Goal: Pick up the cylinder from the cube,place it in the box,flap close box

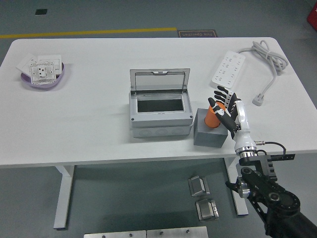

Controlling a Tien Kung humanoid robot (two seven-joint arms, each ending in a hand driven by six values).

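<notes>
Cylinder [213, 117], orange and stubby, stands upright on top of a grey cube [209, 131] toward the right of the white bench [89, 129]. Going from the left: a purple dish [43, 79] holding white switch plates sits at the far left corner. At the middle is the grey box [159, 117], its clear flap [159, 79] raised upright at the back and its dark inside showing bare. Just right of the box is the cube with the cylinder on it. Behind them, further right, lies a white power strip [227, 70] with its cable looped toward the bench's edge.

The right robot hand [226, 113] comes up from the lower right corner on a black arm and a white wrist. Its black-tipped fingers [220, 93] are spread and hold nothing. The palm faces the cylinder's right side, with the fingers partly in front of it; whether they touch it cannot be told. The left hand is out of view.

The cylinder looks rigid, smooth and light, so it could slip or tip off the cube if nudged. A hold around its side wall, thumb opposite the fingers, looks the safest.
</notes>
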